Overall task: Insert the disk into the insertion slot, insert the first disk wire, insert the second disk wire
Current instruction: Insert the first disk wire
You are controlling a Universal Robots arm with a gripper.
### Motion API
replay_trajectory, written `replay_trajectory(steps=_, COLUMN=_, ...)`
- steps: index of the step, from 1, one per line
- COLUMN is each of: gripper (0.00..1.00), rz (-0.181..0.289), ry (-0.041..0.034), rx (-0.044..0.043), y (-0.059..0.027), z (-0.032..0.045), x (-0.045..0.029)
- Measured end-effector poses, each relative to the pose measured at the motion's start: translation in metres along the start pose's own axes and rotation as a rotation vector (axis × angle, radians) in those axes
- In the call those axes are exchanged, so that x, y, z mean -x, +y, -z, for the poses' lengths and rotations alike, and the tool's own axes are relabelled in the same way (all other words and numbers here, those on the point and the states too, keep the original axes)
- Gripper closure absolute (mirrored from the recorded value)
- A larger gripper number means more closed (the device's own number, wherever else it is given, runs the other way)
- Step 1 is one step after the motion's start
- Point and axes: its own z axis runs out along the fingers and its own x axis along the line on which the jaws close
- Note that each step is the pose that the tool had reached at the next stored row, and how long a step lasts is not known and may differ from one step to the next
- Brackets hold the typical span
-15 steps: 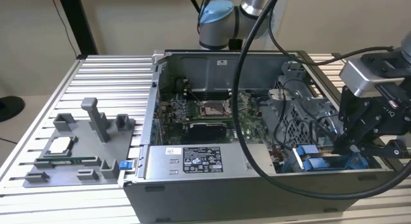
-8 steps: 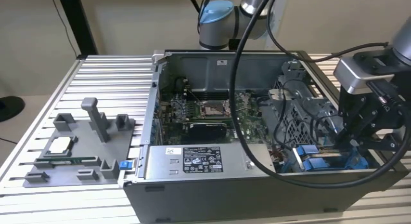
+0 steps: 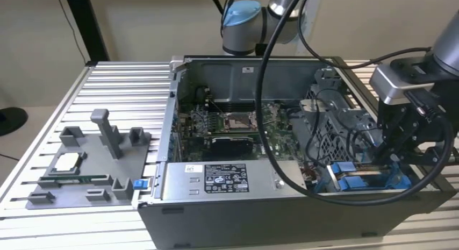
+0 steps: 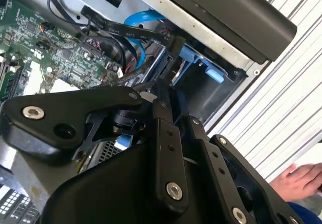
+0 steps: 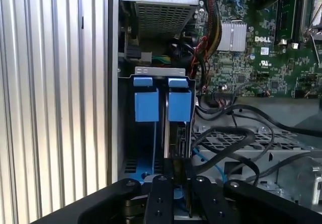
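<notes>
The disk point(image 5: 177, 133) stands on edge in the insertion slot point(image 5: 151, 148) at the case's corner, and its blue frame tabs point(image 5: 180, 105) show at the near end. In the exterior view the blue frame point(image 3: 356, 181) lies low at the exterior view's right of the case. My gripper point(image 3: 391, 156) hangs right over it. In both wrist views the fingers point(image 5: 173, 171) stand close together over the disk's edge, pinching a black disk wire connector point(image 4: 165, 65). A blue wire point(image 4: 141, 22) and black wires point(image 4: 108, 25) run in behind it.
The grey power-supply box point(image 3: 215, 180) sits along the case's front wall, beside the motherboard point(image 3: 229, 126). A perforated metal cage point(image 5: 241, 143) with loose black cables borders the slot. A grey parts fixture point(image 3: 93, 164) lies on the ribbed table. A person's hand point(image 4: 302, 178) rests near the table edge.
</notes>
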Motion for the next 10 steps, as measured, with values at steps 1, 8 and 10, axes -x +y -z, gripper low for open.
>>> replay_trajectory(steps=1, gripper=1.00, rz=0.000, ry=-0.0016, rx=-0.0001, y=-0.0006, z=-0.0008, x=0.0008)
replay_trajectory(steps=8, gripper=1.00, rz=0.000, ry=-0.0068, rx=-0.0048, y=-0.0045, z=-0.0078, x=0.0127)
replay_trajectory(steps=10, gripper=1.00, rz=0.001, ry=-0.0070, rx=-0.0102, y=-0.0046, z=-0.0099, x=0.0137)
